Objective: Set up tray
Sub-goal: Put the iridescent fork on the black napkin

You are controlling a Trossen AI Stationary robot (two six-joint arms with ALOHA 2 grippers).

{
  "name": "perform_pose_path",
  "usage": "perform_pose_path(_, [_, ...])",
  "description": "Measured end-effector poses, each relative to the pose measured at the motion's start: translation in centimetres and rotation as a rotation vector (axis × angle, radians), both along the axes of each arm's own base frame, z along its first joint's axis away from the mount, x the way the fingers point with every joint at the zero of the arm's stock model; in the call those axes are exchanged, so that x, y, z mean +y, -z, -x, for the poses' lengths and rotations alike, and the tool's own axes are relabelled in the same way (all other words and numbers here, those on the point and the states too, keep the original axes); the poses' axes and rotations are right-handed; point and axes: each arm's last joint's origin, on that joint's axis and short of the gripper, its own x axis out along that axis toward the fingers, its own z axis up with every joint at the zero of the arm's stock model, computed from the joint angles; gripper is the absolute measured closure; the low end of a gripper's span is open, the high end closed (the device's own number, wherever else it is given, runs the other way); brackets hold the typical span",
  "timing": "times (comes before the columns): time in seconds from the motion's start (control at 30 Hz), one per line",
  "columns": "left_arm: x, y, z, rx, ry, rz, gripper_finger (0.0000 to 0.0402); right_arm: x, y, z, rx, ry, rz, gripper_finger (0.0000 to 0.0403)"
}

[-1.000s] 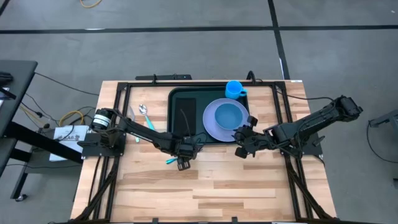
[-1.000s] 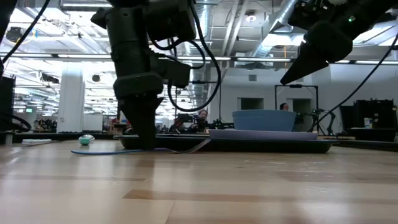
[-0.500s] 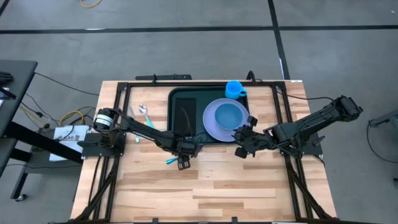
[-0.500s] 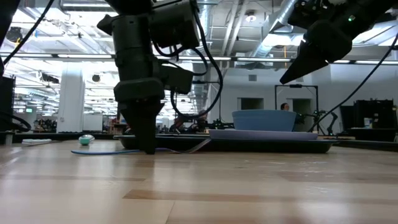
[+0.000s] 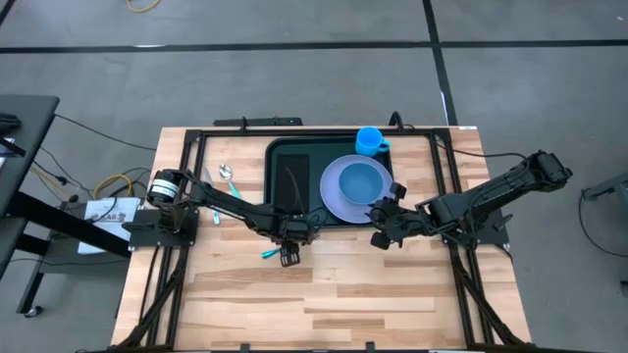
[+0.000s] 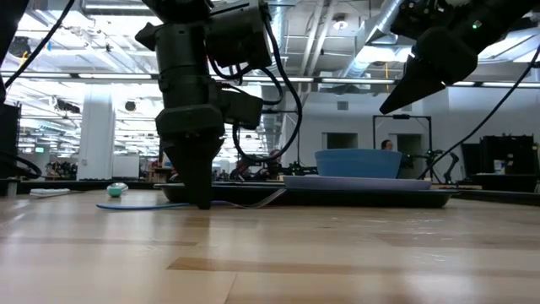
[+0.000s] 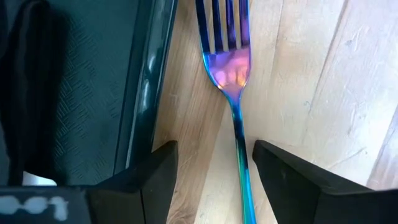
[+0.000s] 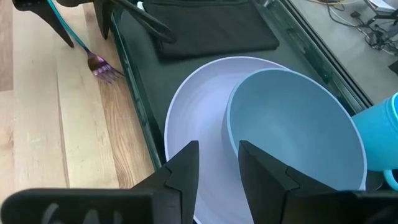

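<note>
Left gripper [image 7: 211, 165] lowered over a fork [image 7: 231, 68] beside the tray [image 5: 294, 157].
Jaws released, straddling the fork handle on the wooden surface [image 5: 324, 294]. The tray, at the surface's far centre, carries plate [image 5: 334, 196] and bowl [image 5: 361, 179]; right gripper [image 5: 378, 238] released, near the plate.

Printed text can be seen on a white object left of the table.

- A teal-handled spoon [image 5: 227, 173] lay on the wood left of centre.
- Cables [image 5: 110, 182] trailed off the table's left edge.
- A yellow cord [image 5: 144, 5] lay at the frame's top.
</note>
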Motion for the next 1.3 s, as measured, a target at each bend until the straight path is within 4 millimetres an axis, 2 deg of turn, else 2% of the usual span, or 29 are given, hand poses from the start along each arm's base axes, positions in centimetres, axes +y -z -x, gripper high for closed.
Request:
perform_pose_path(0.57, [0.28,0.01,-0.05,-0.001,-0.015,0.021,0.0199,0.00,0.00,0.00,0.000,0.000,0.000,0.0296])
perform_pose_path(1.0, [0.28,0.01,-0.21,-0.016,-0.021,0.032,0.0321,0.00,0.00,0.00,0.000,0.000,-0.001,0.0296])
perform_pose_path(1.3, [0.24,0.02,-0.33,-0.025,0.013,0.033,0.0372,0.00,0.00,0.00,0.000,0.000,-0.001,0.0296])
